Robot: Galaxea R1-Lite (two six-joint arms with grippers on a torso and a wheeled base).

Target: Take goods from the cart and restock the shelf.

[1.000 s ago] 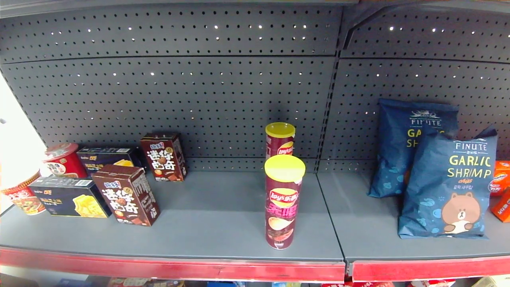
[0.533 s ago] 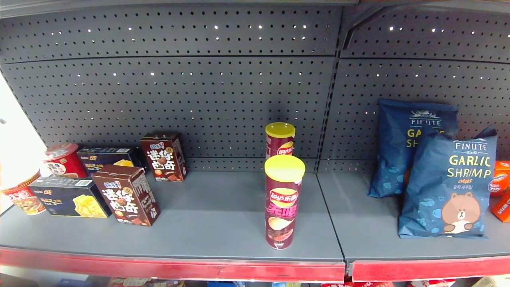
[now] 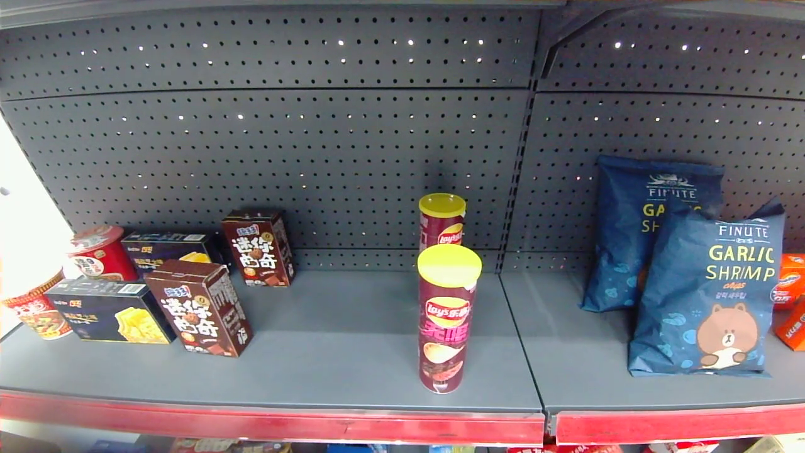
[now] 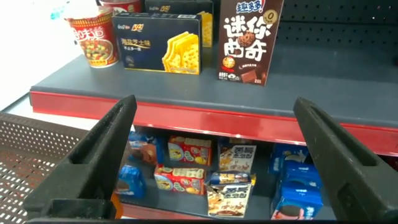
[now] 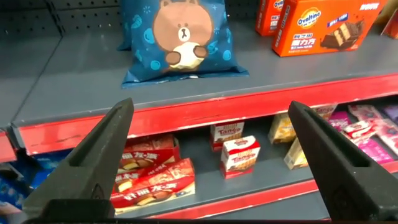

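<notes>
Left claw (image 4: 214, 165): wide, empty, facing the shelf (image 4: 311, 81) edge
Right claw (image 5: 211, 162): wide, empty (bear bag (image 5: 180, 37) beyond)
Front can (image 3: 448, 318): upright mid-shelf, second can (image 3: 442, 220) behind it

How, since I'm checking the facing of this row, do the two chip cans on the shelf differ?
The front chip can stands near the red front edge of the shelf; the rear chip can stands back by the pegboard panel. The front chip can shows whole, while the rear chip can's lower part is hidden behind it. Both are upright and maroon, with yellow lids.
</notes>
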